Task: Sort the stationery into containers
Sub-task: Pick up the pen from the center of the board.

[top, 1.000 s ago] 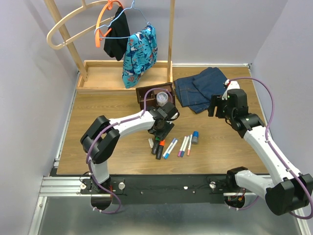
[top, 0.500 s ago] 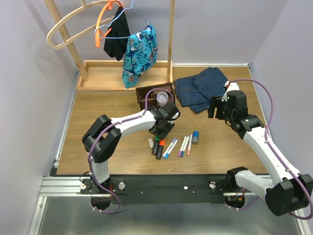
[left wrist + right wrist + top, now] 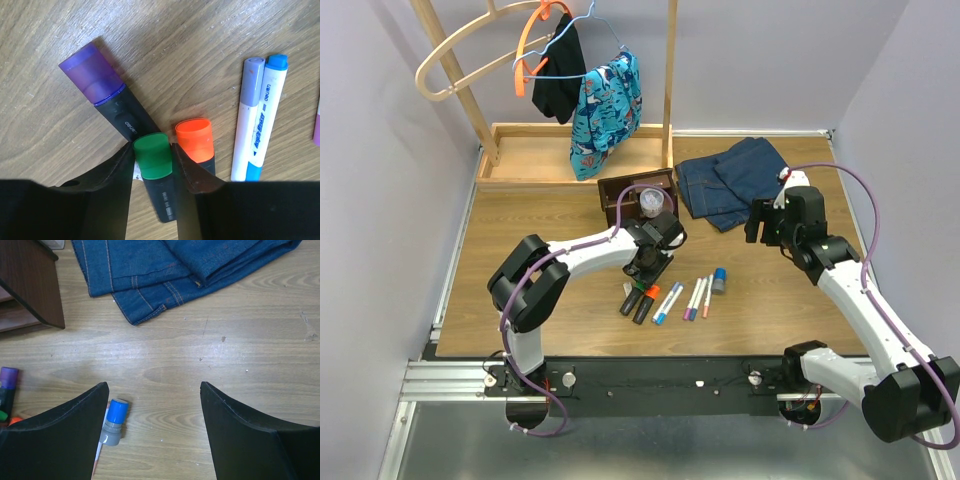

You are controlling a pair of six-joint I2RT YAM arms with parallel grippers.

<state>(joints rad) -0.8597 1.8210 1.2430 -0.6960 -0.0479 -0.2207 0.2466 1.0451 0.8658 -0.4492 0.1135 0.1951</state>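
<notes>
My left gripper (image 3: 648, 268) (image 3: 152, 150) is shut on the green marker (image 3: 154, 160), both jaws pressed against its cap. The purple marker (image 3: 97, 80) and orange marker (image 3: 196, 141) lie on the table right beside it, with two white pens (image 3: 260, 120) to the right. More pens (image 3: 697, 297) and the blue-capped grey bottle (image 3: 719, 280) (image 3: 114, 421) lie further right. The dark brown organiser (image 3: 620, 192) stands behind, with the clear tub (image 3: 651, 203) at it. My right gripper (image 3: 760, 222) (image 3: 153, 385) is open and empty above bare table.
Folded blue jeans (image 3: 730, 180) (image 3: 175, 270) lie at the back right, beside the organiser's corner (image 3: 30, 285). A pale wooden tray (image 3: 535, 160) with tall posts, hangers and hanging clothes stands along the back.
My left gripper has closed further, nearly in place over the marker cluster, and the markers below it have spread a little to the left. The right arm has not moved.
</notes>
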